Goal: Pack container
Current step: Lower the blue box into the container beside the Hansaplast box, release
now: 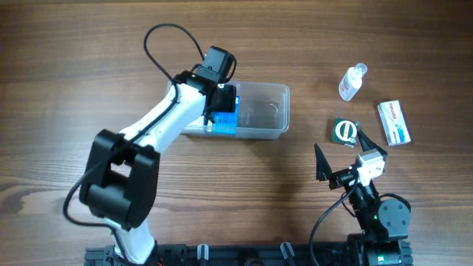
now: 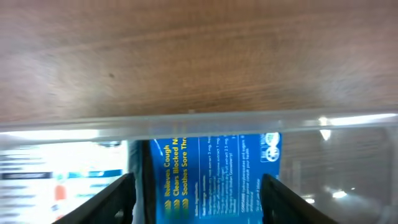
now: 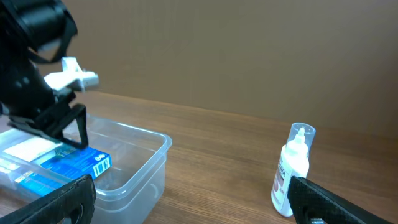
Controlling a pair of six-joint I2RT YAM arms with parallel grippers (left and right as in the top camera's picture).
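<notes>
left gripper (image 2: pixel 198 194) fingers (image 2: pixel 118 198) fill bottom of wrist view, apart, straddling blue cough-remedy box (image 2: pixel 211 168); cannot tell if clamped on it or just beside it. blue box lies inside clear container (image 1: pixel 286 111), near its middle, white box (image 3: pixel 28 149) just beside it. container sits mid wooden surface (image 1: pixel 74 59). right gripper (image 3: pixel 193 185) front right, fingers wide apart, nothing between. right of container, on surface: white dropper bottle (image 1: pixel 352 81), square green-white packet (image 1: pixel 344 131), white carton (image 1: pixel 394 122).
</notes>
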